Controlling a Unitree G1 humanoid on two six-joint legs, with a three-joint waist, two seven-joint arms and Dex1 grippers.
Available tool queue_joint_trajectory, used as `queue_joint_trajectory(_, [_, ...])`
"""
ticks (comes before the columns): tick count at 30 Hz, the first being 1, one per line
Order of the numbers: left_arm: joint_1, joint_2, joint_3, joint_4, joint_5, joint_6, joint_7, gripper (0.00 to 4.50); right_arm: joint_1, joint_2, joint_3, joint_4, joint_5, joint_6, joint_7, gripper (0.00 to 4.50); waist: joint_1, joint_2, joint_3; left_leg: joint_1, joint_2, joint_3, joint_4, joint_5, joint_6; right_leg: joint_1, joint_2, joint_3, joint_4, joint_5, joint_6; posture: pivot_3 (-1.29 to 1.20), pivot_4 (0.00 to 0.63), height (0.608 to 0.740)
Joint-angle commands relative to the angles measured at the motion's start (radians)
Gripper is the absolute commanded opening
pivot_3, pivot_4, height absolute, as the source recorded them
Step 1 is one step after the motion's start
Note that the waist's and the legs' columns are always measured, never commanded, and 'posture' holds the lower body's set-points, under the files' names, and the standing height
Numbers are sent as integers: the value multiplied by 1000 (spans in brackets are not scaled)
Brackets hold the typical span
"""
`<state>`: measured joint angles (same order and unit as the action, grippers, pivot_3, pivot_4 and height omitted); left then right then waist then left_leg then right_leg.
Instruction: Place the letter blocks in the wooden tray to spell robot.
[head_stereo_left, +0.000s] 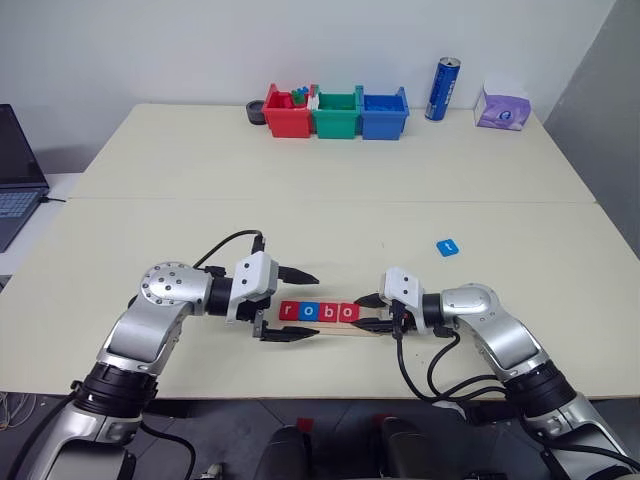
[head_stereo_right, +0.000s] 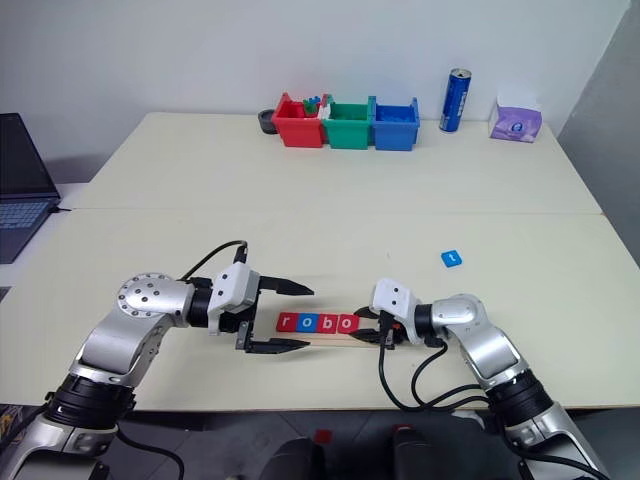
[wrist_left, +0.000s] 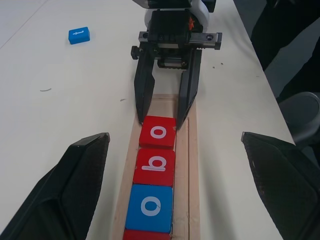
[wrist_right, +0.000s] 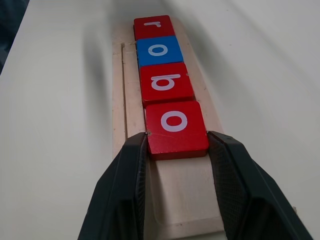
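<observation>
Four blocks in wooden tray (head_stereo_left: 335, 327), right gripper (wrist_right: 176, 150) on the last one.

Tray holds red r (wrist_right: 153, 26), blue o (wrist_right: 158, 50), red b (wrist_right: 166, 81), red o (wrist_right: 174, 125) in a row; right fingers press both sides of that red o, apparently gripping it. Left gripper (head_stereo_left: 297, 305) spread wide at the tray's r end, holding nothing. Blue t block (head_stereo_left: 447, 246) lies on the table (head_stereo_left: 300, 170), well apart from the tray.

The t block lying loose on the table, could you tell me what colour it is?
Blue with a white letter; the t block shows best in the left eye view.
</observation>
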<state>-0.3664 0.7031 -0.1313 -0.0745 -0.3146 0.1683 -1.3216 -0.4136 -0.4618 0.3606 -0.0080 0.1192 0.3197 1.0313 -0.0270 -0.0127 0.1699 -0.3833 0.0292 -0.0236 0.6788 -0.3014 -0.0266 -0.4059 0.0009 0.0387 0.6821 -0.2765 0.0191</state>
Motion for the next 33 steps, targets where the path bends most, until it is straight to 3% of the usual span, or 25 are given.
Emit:
queue_joint_trajectory(1, [-15,-3,-1,-32,-13,-5,1,4500,-11,4,-2,-31,12,-3,10,1460,0,0,0,0,0,0,0,0,0,0,0,0,0,0,0,0,150,740])
queue_joint_trajectory(12, [-31,-15,-6,-14,-7,-11,0,4500,-10,8,-14,-38,18,3,-2,1460,0,0,0,0,0,0,0,0,0,0,0,0,0,0,0,0,150,740])
queue_joint_trajectory(21, [-35,-19,-10,-10,-5,-12,1,4500,-8,7,-23,-45,35,16,-3,4464,0,0,0,0,0,0,0,0,0,0,0,0,0,0,0,0,150,740])
queue_joint_trajectory(27, [-37,-28,-15,-10,-5,-10,4,4500,-13,-9,-66,-78,80,66,4,4464,0,0,0,0,0,0,0,0,0,0,0,0,0,0,0,0,150,740])
queue_joint_trajectory(33, [-36,-43,-10,-18,-8,-2,30,4500,10,-90,-230,-228,216,249,-29,4464,1,0,0,0,0,0,0,0,0,0,0,0,0,0,0,0,150,740])
